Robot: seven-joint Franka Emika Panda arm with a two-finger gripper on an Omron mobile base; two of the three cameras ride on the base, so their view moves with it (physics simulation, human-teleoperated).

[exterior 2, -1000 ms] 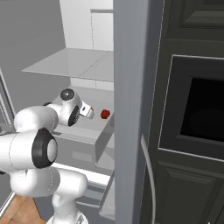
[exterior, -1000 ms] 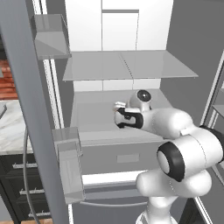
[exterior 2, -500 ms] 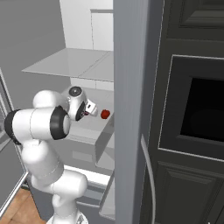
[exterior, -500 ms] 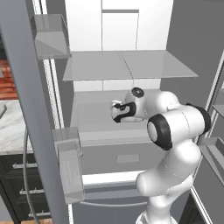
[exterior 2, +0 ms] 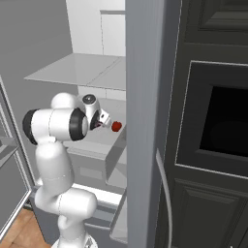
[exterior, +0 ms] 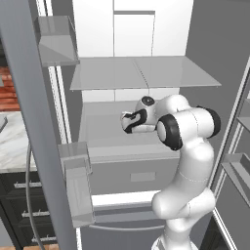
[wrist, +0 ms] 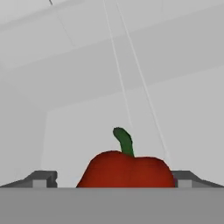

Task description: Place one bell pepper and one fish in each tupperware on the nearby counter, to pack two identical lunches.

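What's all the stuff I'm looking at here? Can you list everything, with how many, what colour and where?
bell pepper: one, red with a green stem, upright on the grey fridge shelf, right in front of the gripper, between its finger tips in the hand view
fridge shelf: one, plain grey, at the arm's height inside the open fridge
glass shelf: one, pale grey, above the pepper's shelf
fridge drawer: one, grey, below the shelf
fridge door bins: several, grey, on the open door at left
counter: one, white marble with grey veins, left of the fridge, atop black cabinets
oven: one, black, built into dark cabinets at right
robot arm: one, white with dark joints, reaching into the fridge
gripper: one, open, level with the pepper
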